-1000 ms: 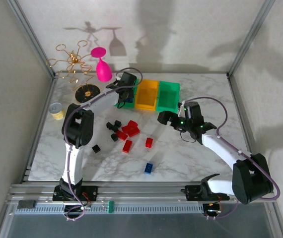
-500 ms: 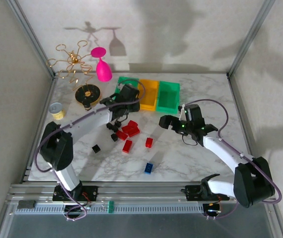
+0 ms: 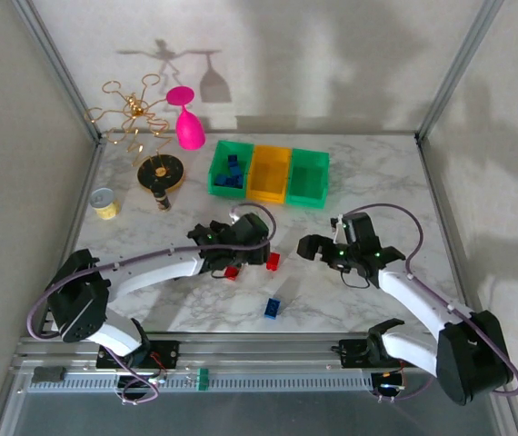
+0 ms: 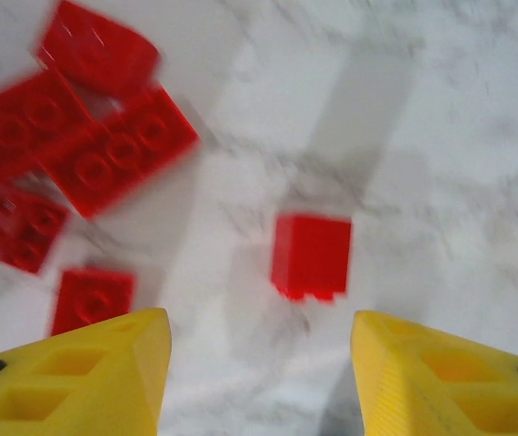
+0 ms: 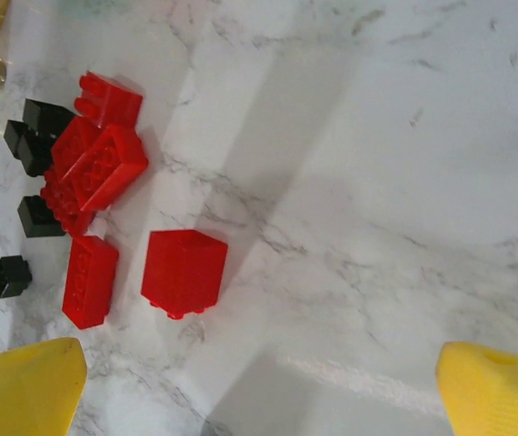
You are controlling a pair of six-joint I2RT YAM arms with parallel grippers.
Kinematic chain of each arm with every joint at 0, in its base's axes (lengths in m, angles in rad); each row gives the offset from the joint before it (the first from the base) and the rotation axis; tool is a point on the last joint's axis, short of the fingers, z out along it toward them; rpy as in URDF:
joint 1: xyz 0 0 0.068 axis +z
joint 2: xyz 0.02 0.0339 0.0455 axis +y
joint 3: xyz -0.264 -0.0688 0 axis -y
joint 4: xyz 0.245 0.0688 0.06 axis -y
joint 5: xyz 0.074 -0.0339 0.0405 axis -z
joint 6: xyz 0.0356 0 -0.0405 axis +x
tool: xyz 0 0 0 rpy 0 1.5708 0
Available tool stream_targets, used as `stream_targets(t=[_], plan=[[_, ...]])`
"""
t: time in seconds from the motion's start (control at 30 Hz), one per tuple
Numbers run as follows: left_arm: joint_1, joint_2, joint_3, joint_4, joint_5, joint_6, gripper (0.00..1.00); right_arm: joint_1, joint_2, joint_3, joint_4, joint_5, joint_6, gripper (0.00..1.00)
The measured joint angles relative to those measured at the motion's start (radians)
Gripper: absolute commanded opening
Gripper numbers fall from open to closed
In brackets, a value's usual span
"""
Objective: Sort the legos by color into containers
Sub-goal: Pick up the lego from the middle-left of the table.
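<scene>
The left pincer [image 4: 259, 377] hangs over the middle of the surface [image 3: 377, 182]. Its yellow fingertips [image 4: 77, 372] are partly spread and there is nothing between them. Just beyond the gap a single red brick [image 4: 311, 256] lies on the marble, clear of both tips. A cluster of red bricks [image 4: 86, 136], blurred, sits further off to one side.

The right pincer [image 5: 259, 391] hovers right of the middle, toward the near edge. It is spread wide and empty. In its wrist view several black bricks [image 5: 36, 136] lie against the far side of the red cluster.

The 3 containers stand touching in a row at the far edge, about midway along it. The left green bin [image 3: 214, 173] holds a few blue bricks [image 3: 232, 173]. The yellow-orange bin [image 3: 271, 173] sits between it and the right green bin [image 3: 307, 173], and no bricks can be made out in either of these 2.

1 lone blue brick [image 3: 272, 308] lies close to the near edge, between the 2 arms. A yellow tin [image 3: 104, 203] stands by the left edge.
</scene>
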Motion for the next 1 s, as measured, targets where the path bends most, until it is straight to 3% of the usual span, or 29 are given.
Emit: stream_targets(t=[0.23,0.43,1.0], plan=[[-0.154,0.01,-0.018,-0.052,0.021,-0.072,0.59,0.002,-0.065,-0.066,-0.037,-0.016,0.023,0.99],[-0.233,0.063,-0.023,-0.066,0.04,-0.111,0.63,0.003,-0.111,-0.097,-0.056,-0.012,0.034,0.99],[-0.301,0.241,-0.023,-0.021,0.116,-0.121,0.61,0.004,-0.117,-0.113,-0.055,0.006,0.039,0.99]])
